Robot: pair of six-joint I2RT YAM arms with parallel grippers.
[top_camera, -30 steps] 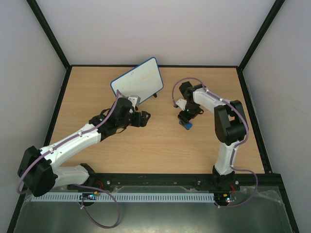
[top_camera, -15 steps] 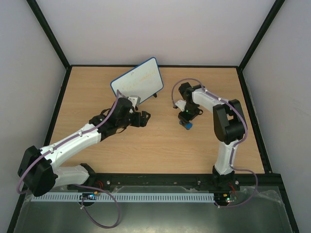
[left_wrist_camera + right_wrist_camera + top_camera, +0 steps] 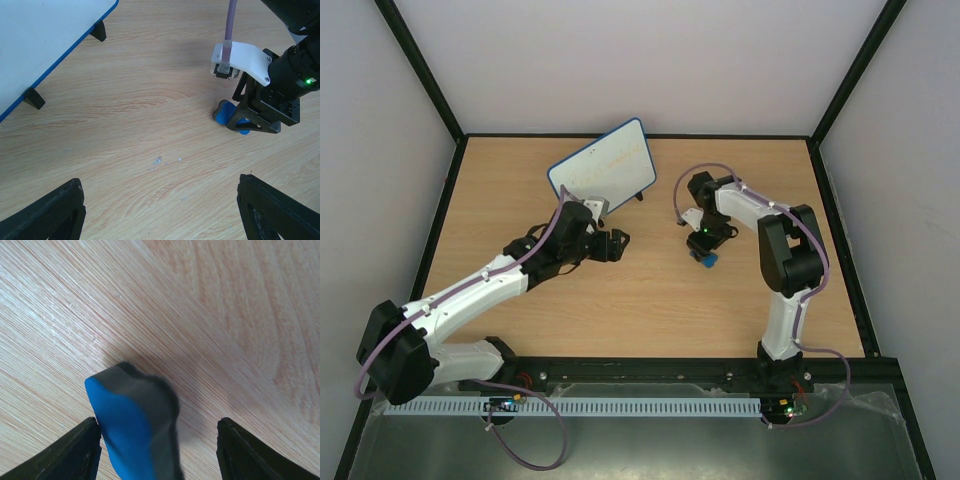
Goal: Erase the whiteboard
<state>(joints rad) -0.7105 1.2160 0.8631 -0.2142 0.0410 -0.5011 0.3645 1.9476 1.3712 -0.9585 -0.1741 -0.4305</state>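
The whiteboard [image 3: 603, 172], white with a thin blue frame and black feet, stands tilted at the back left; faint scribbles show on it. Its lower edge also shows in the left wrist view [image 3: 45, 35]. A small blue eraser [image 3: 707, 258] with a dark felt side lies on the table. My right gripper [image 3: 704, 247] points down over it, open. In the right wrist view the eraser [image 3: 132, 430] sits between the fingers against the left one, with a gap to the right one, at my right gripper [image 3: 157, 424]. My left gripper [image 3: 618, 243] is open and empty, in front of the board.
The wooden table [image 3: 620, 310] is fenced by black frame rails and white walls. In the left wrist view my left gripper [image 3: 160, 181] hovers over bare wood, with the right gripper [image 3: 255, 110] and the eraser [image 3: 226, 111] ahead of it.
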